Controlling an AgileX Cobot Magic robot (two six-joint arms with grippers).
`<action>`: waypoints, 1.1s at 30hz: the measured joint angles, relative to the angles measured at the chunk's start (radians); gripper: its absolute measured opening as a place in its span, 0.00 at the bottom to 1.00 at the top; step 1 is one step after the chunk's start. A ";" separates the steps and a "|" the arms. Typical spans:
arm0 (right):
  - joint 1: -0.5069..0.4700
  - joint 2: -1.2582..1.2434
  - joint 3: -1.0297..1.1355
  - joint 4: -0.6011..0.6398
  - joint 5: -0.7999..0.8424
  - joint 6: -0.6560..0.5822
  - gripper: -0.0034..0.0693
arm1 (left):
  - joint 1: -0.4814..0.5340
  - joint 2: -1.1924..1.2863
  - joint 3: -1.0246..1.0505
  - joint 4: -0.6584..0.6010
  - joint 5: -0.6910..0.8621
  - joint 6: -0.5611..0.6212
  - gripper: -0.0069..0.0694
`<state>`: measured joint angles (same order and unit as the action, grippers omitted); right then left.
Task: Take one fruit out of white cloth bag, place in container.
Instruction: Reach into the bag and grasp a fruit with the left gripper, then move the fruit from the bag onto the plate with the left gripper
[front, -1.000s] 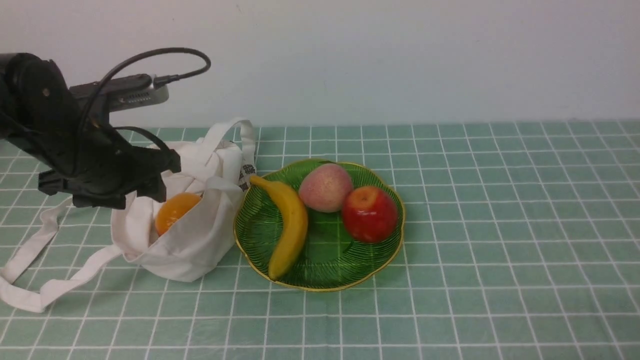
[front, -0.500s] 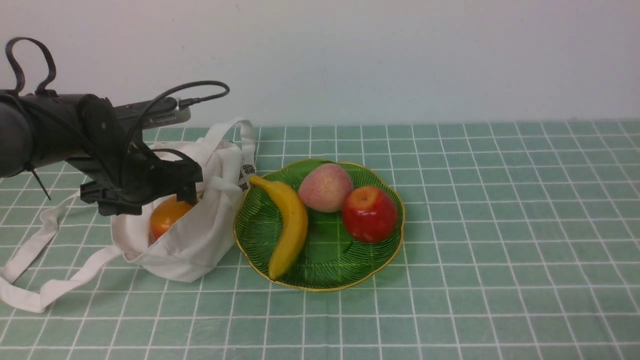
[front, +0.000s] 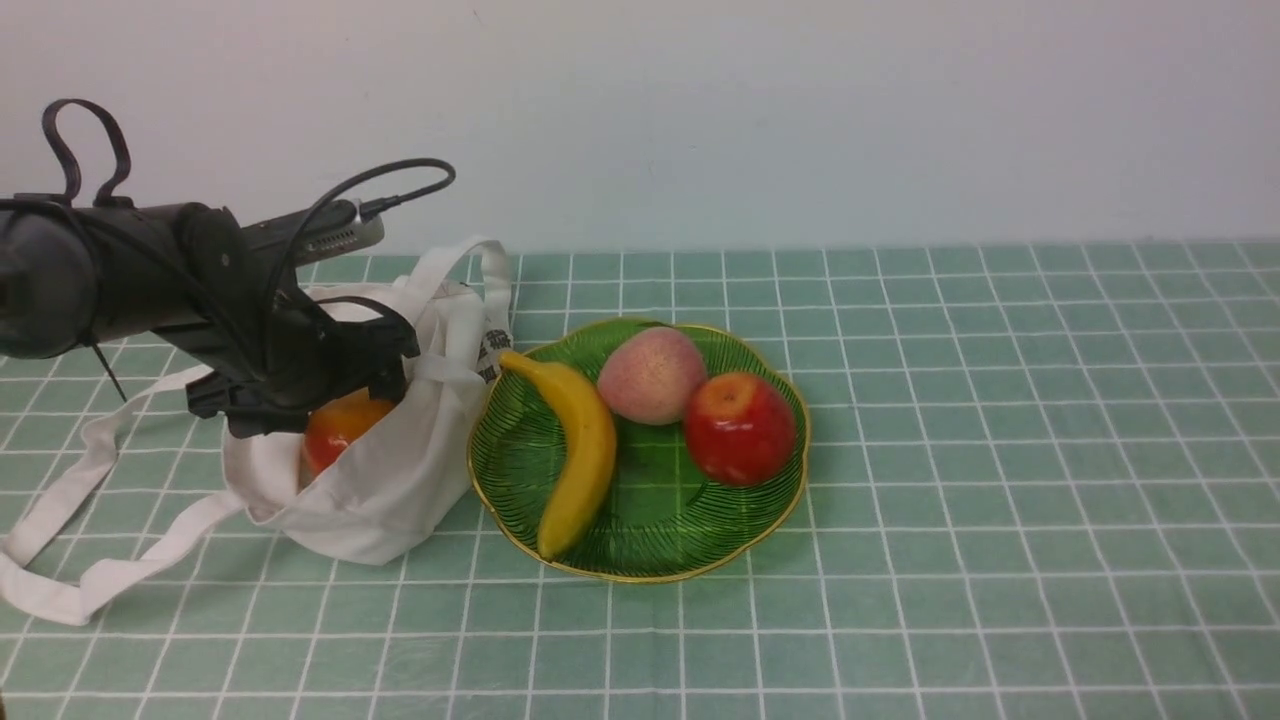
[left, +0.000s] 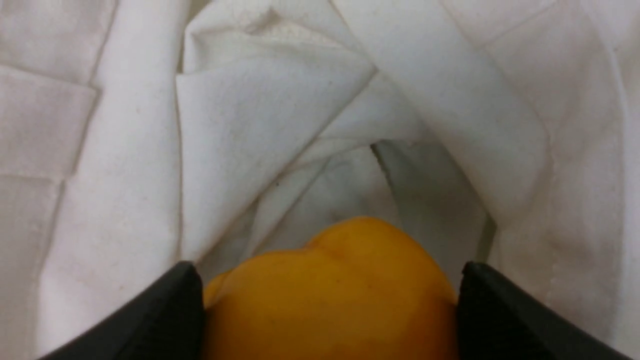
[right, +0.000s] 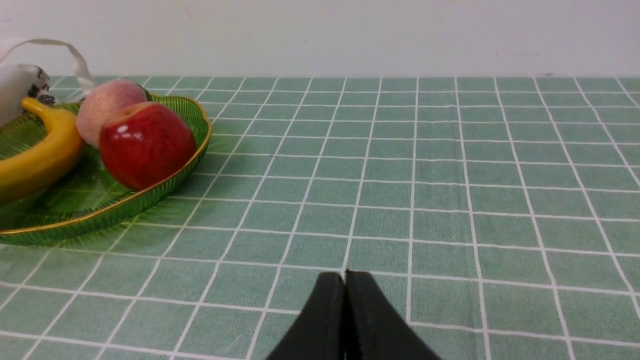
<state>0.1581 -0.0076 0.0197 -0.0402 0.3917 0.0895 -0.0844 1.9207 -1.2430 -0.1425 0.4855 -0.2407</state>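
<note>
The fruit (front: 340, 425) is sitting in the mouth of the white cloth bag (front: 400, 490) on the robot's left. Only its upper part is showing over the fabric edge, and its stem is hidden. The left gripper (front: 320, 395) is reaching into the bag, its two dark fingers (left: 170, 310) open on either side of the fruit, which is filling the gap between them. The right gripper (right: 345, 280) is staying low over the checked tablecloth (front: 1000, 500), squeezed together on nothing and out of the front view. The container (front: 650, 515) is lying just right of the bag; whether they are touching is unclear. A second ago the left gripper was hanging outside the bag's mouth; now it is sitting deeper in, and the fruit is showing more red. There are one fruit in one bag, and one plate carrying three pieces: a banana (front: 580, 450), a peach (front: 650, 375) and an apple (front: 740, 428)
</note>
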 joint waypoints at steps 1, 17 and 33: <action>0.000 0.000 0.000 0.000 0.000 0.000 0.03 | 0.000 0.000 -0.001 0.000 0.001 0.001 0.86; 0.000 0.000 0.000 0.000 0.000 0.000 0.03 | 0.000 -0.253 0.013 0.221 0.089 0.025 0.86; 0.000 0.000 0.000 0.000 0.000 0.000 0.03 | -0.320 -0.398 0.013 -0.030 0.127 0.059 0.86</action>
<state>0.1581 -0.0076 0.0197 -0.0402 0.3917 0.0895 -0.4042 1.5222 -1.2295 -0.1721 0.6129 -0.1818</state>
